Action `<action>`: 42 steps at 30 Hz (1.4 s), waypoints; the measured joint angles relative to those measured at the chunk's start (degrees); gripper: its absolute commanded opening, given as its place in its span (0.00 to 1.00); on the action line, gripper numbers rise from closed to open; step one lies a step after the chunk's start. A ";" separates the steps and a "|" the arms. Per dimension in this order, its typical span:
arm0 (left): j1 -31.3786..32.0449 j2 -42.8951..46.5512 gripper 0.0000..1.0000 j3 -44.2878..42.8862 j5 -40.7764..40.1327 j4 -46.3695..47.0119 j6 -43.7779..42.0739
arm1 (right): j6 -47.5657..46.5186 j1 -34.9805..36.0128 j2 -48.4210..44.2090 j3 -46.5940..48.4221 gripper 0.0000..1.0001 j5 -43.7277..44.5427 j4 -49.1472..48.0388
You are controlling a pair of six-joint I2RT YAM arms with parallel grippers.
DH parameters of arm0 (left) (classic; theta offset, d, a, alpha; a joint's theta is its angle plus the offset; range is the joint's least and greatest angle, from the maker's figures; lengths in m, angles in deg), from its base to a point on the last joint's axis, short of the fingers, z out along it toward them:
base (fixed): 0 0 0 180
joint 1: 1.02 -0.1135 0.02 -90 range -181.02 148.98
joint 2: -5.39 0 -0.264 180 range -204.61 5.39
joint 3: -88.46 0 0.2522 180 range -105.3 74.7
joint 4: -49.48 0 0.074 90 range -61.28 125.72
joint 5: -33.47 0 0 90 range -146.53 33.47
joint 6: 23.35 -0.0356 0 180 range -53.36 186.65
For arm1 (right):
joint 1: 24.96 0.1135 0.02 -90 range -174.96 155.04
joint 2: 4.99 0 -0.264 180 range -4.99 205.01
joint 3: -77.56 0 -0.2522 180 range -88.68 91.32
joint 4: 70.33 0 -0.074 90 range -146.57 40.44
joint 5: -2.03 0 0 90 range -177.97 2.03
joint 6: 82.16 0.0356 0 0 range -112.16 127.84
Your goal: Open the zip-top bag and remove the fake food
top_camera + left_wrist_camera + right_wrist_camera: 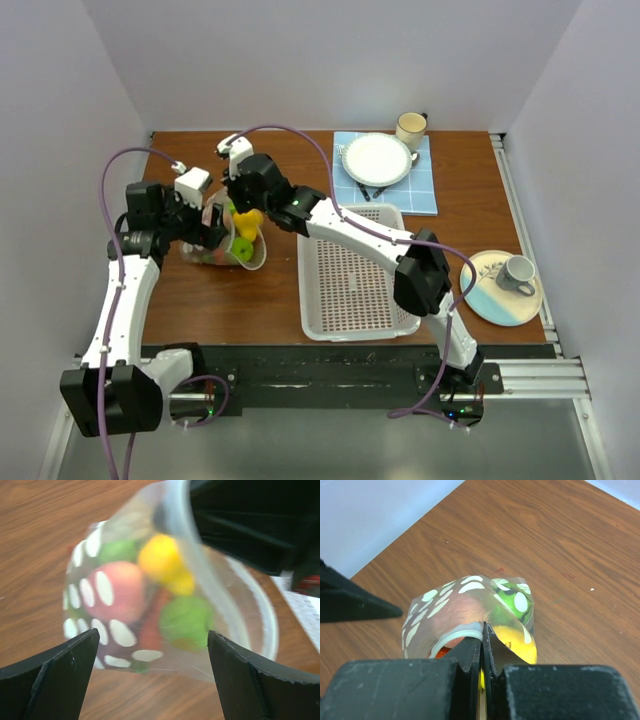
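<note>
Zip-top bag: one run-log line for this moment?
zip-top bag: mouth open | right tool: shut on its rim | left tool: open, facing bag | fake food: visible pieces inside bag

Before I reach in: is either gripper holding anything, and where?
Right gripper is shut on the zip-top bag, pinching the rim of its mouth. Left gripper is open, holding nothing.

You can see the zip-top bag (210,255) held up above the table (230,305), just left of the white basket (355,290). Yellow and green fake food (243,250) shows inside it. Your left gripper (210,226) and right gripper (231,205) both meet at the bag. A plate (377,158) sits behind the basket.
</note>
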 measured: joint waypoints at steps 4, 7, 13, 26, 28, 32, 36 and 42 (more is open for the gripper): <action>0.63 0.98 0.97 -3.80 4.50 -3.80 1.05 | 0.00 0.00 0.00 0.00 0.00 0.07 0.63; 0.79 2.14 0.97 -10.10 7.15 -6.14 1.70 | -0.02 0.04 0.00 0.00 0.00 0.20 0.92; 1.03 7.69 0.98 -14.45 11.10 -6.54 3.65 | -0.02 0.26 0.00 0.00 0.00 0.20 1.07; 9.29 15.26 0.96 6.03 -3.85 2.51 7.67 | 0.04 0.42 0.00 1.01 0.00 0.22 3.45; 9.68 15.61 0.93 7.13 -6.32 4.81 7.45 | 0.09 0.42 0.00 1.03 0.00 0.17 3.63; 9.94 14.84 0.80 9.29 -10.16 8.55 6.64 | 0.48 0.42 0.00 1.05 0.00 0.02 3.65; 10.12 11.76 0.65 9.55 -11.82 11.13 5.73 | 0.72 0.48 0.00 1.05 0.00 -0.22 3.67; 10.34 9.75 0.18 9.55 -13.11 12.63 3.87 | 0.70 0.68 -0.11 0.22 0.00 -0.24 3.04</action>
